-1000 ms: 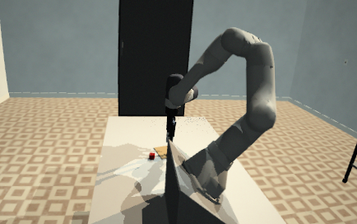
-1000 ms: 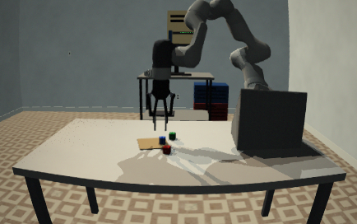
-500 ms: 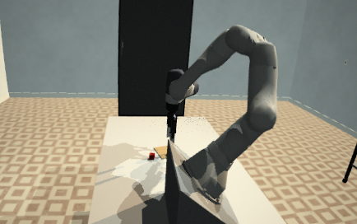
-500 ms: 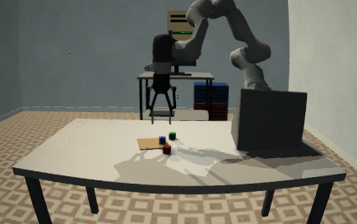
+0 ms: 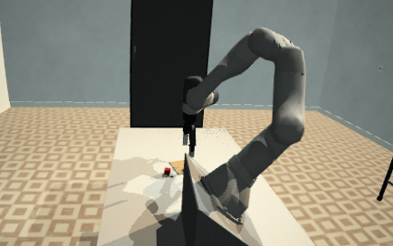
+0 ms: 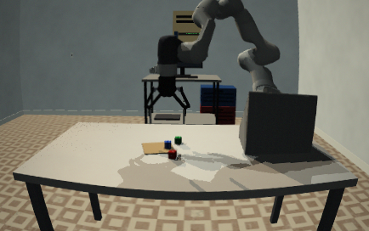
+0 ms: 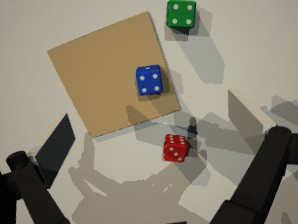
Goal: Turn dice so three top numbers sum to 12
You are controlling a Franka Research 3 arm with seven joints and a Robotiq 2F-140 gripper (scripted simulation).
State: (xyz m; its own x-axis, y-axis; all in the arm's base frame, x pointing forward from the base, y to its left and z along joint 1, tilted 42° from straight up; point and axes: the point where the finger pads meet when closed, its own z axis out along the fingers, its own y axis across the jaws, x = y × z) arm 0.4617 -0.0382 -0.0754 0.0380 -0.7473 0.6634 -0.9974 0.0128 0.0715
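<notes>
Pale counter (image 5: 136, 145) (image 6: 98, 170) (image 7: 240, 50) carries red cubic die (image 5: 167, 172) (image 6: 172, 154) (image 7: 175, 148) and green cubic die (image 6: 178, 140) (image 7: 181, 14), both off the tan square mat (image 5: 177, 166) (image 6: 153, 148) (image 7: 105, 80); blue cubic die (image 6: 167, 144) (image 7: 149, 80) sits on it, seemingly level. Wide, empty jaws (image 5: 188, 146) (image 6: 167, 106) might drag the mat if lowered too far.

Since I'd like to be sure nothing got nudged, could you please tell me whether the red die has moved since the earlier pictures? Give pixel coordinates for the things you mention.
No, the red die (image 5: 167, 172) (image 6: 172, 154) (image 7: 175, 148) shows no visible shift against the tan mat (image 5: 177, 167) (image 6: 152, 148) (image 7: 105, 80) in the exterior view.
</notes>
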